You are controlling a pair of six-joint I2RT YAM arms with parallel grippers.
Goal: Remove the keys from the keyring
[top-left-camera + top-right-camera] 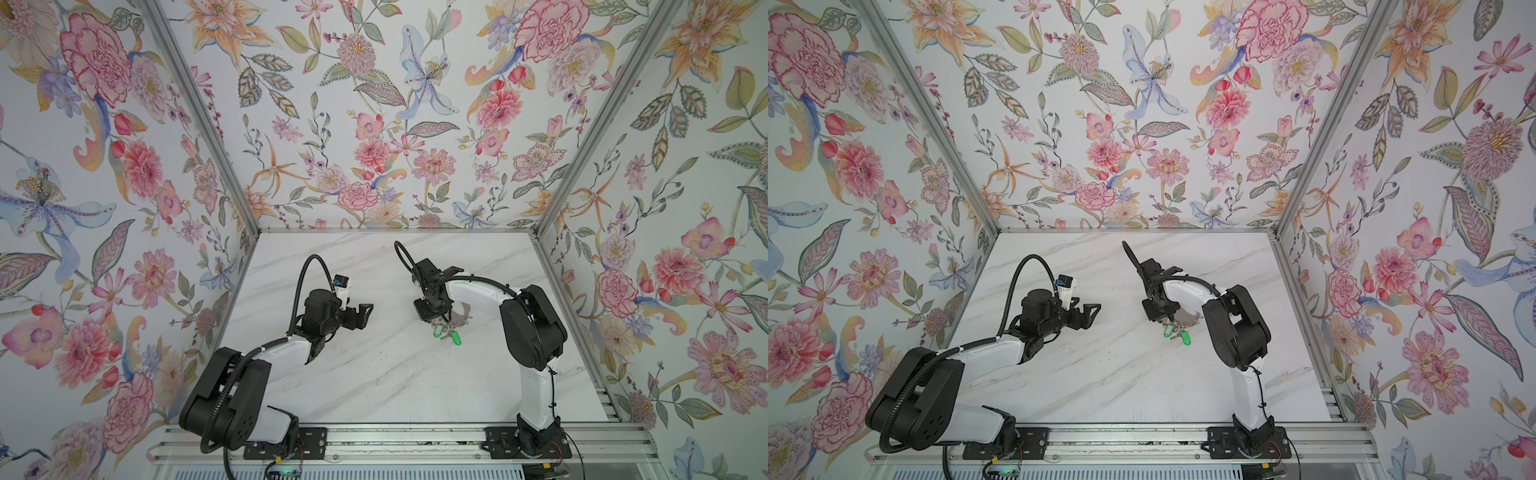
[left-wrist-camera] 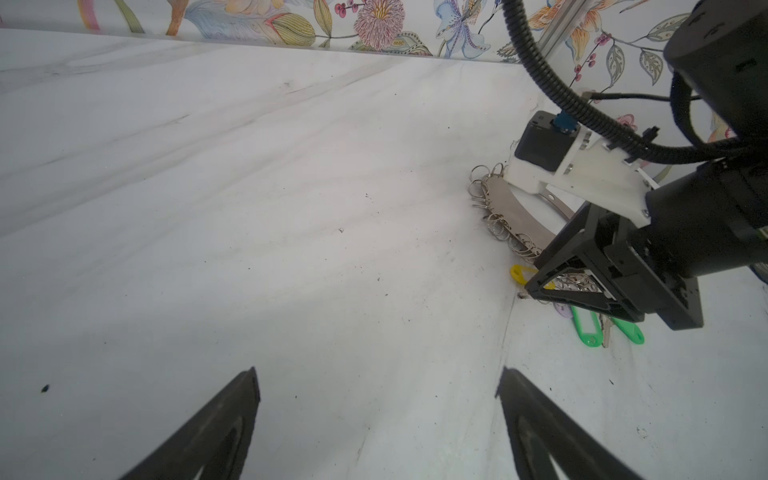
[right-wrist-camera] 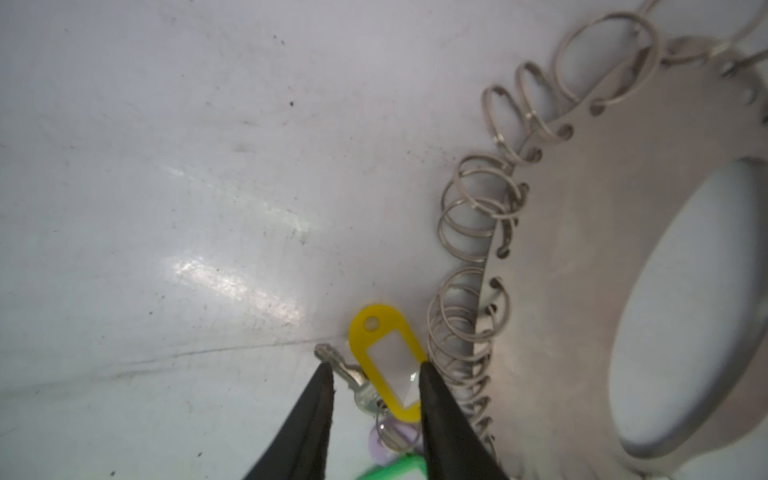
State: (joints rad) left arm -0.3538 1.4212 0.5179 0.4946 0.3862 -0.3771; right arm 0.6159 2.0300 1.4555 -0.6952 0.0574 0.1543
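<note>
Apparently none freed yet: keys [image 1: 457, 340] bunched against keyring [image 3: 582, 249]; right gripper [image 3: 374, 369] brackets yellow-tagged key [image 3: 386, 345], grip unclear; left gripper [image 2: 378, 374] spread, empty, well apart.

You get only a sliver of the keyring [image 1: 461, 318] beneath the right arm [image 1: 473, 291] in both top views, and the right wrist view leaves the green tag [image 3: 388, 469] blurred and cut off.

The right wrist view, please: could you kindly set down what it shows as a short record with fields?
Keyring: flat grey metal crescent plate, lying on the white marbled table
Rings: silver wire rings along its outer edge
Key: small silver metal key with yellow plastic tag, beside the rings
Right gripper: jaws apart, astride key and tag; grip unclear
</note>
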